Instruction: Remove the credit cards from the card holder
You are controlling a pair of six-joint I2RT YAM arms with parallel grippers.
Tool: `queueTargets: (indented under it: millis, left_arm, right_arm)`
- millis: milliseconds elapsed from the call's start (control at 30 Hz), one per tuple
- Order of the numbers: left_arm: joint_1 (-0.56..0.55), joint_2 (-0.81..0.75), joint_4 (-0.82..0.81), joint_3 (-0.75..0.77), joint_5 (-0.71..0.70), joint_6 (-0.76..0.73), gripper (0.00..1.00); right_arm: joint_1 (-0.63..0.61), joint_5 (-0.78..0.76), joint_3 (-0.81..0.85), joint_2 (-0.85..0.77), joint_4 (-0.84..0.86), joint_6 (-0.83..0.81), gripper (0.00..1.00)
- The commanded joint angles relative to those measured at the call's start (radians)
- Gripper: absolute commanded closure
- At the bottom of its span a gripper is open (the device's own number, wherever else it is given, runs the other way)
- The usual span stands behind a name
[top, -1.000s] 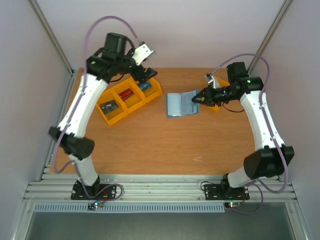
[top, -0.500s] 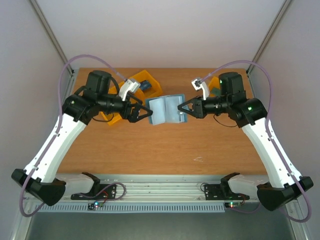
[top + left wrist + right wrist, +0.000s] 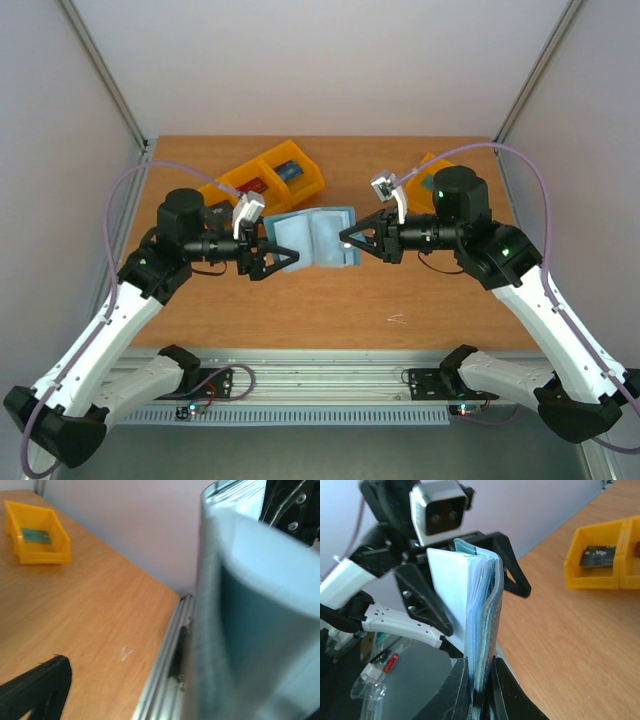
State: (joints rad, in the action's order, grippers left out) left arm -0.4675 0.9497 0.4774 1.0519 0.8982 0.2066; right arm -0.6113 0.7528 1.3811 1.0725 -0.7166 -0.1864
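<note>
The blue-teal card holder (image 3: 318, 232) hangs opened above the table's middle, between both arms. My right gripper (image 3: 347, 241) is shut on its right edge; in the right wrist view the two black fingers (image 3: 459, 690) pinch the holder's (image 3: 487, 615) layered edge. My left gripper (image 3: 283, 252) is open, its jaws spread around the holder's left flap. The left wrist view is filled on the right by the blurred holder (image 3: 250, 610), with one finger (image 3: 37, 687) low on the left. A red card (image 3: 253, 185) and a blue card (image 3: 291, 170) lie in the orange bins. Whether any card sits in the holder I cannot tell.
A row of orange bins (image 3: 262, 180) stands at the back left, partly behind the left arm; a dark card (image 3: 596, 555) lies in one. Another orange bin (image 3: 425, 166) with a greenish card (image 3: 35, 535) sits at the back right. The metal rail (image 3: 320, 362) borders the near edge.
The right gripper carried the holder left and toward the near side. The left arm swung from the bins down to the holder, and its jaws spread wider around the left flap.
</note>
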Motion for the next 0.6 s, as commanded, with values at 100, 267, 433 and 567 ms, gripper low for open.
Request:
queueTargets:
  millis: [100,267,433,567]
  left_arm:
    - [-0.023,-0.062,-0.617,-0.162,0.158,0.292,0.41]
    - [-0.040,-0.056,-0.650,-0.173,0.195,0.290,0.80]
    - [-0.040,-0.067,-0.646,-0.167,0.205,0.272,1.00]
    - [-0.040,-0.064,-0.663,-0.163,0.211,0.247,1.00]
  right_arm:
    - [-0.020,0.065,-0.081,-0.075,0.163,0.084,0.99]
    - [-0.020,0.103,-0.099,-0.067,0.214,0.103,0.99]
    - [-0.021,-0.063,-0.080,-0.058,0.133,0.066,0.90]
    - [-0.021,-0.242,-0.065,-0.032,0.075,0.052,0.89]
